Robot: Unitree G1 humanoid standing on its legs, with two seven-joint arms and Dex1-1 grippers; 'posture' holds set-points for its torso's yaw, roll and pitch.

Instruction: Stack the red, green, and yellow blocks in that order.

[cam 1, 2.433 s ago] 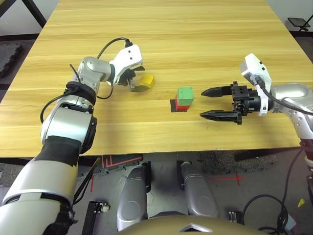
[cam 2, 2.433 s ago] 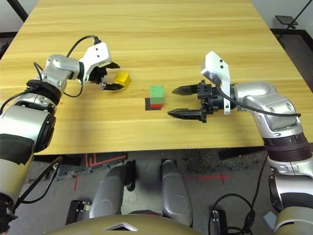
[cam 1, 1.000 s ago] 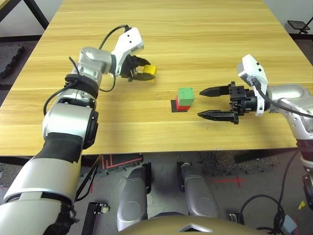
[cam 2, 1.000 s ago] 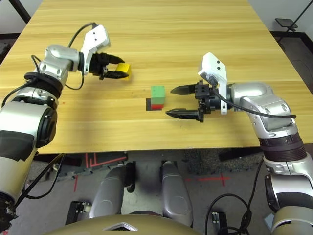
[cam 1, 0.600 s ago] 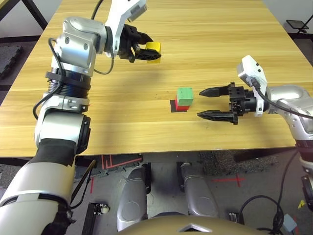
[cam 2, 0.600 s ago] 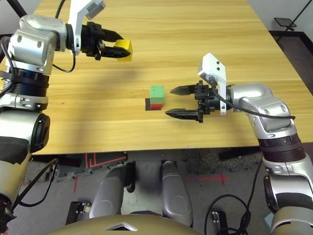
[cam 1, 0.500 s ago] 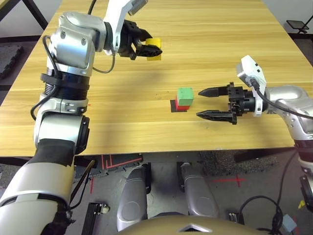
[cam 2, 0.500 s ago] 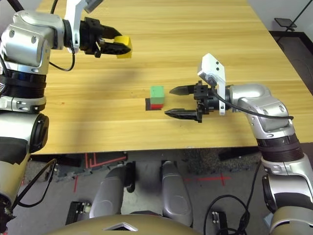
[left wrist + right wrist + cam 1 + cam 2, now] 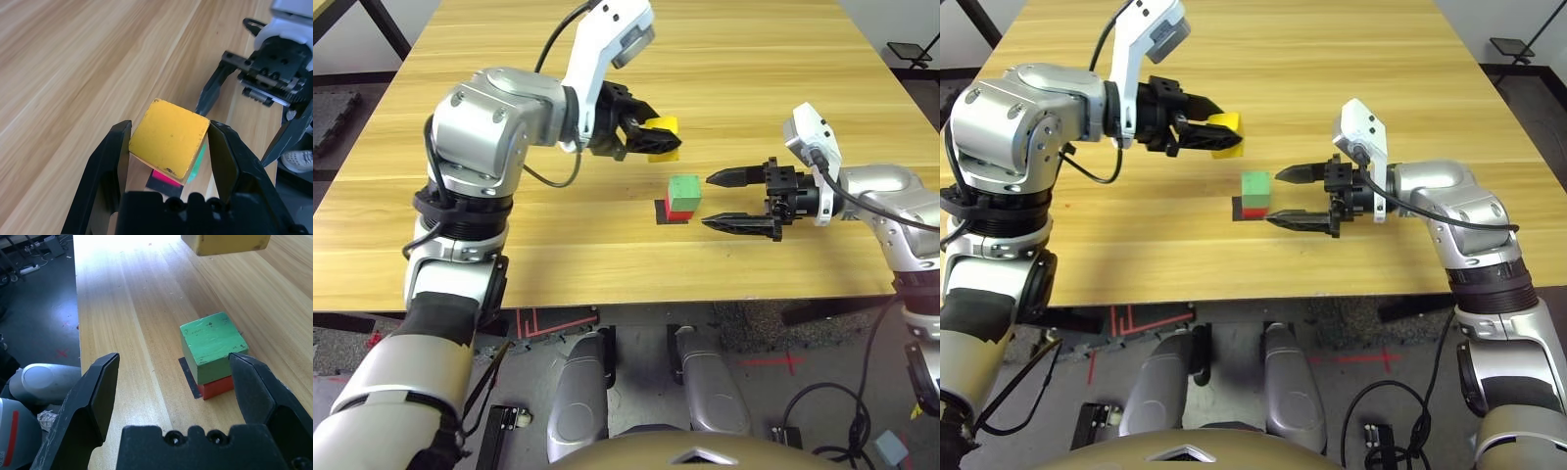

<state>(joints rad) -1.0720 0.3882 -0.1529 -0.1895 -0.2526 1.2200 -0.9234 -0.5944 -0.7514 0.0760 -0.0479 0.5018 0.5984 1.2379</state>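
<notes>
Pale wooden desk (image 9: 754, 59), long grain running across it, dark floor beyond the edges, and the stack is two-thirds built. Red block (image 9: 677, 207) sits at the bottom on a flat black patch (image 9: 660, 211), and the green block (image 9: 684, 189) is square on top of it, near the middle of the desk toward the front. So the first two are done, by the look of it.

Now the last piece: the yellow block (image 9: 663, 137) is up in the air, pinched between the two black fingers of the left tool (image 9: 651, 138), one finger on each side face. It hangs above the desk, off to the far-left side of the little tower, close but not over it yet. From the left wrist view the yellow cube sits clean in the grip with green and red peeking out from under it.

Over on the other side, the right tool (image 9: 727, 201) waits just beside the stack, fingers spread wide, holding nothing, pointed at the green block with a gap between.

What's left, I'd say: carry the yellow across, line it up over the green, set it down and let go
</notes>
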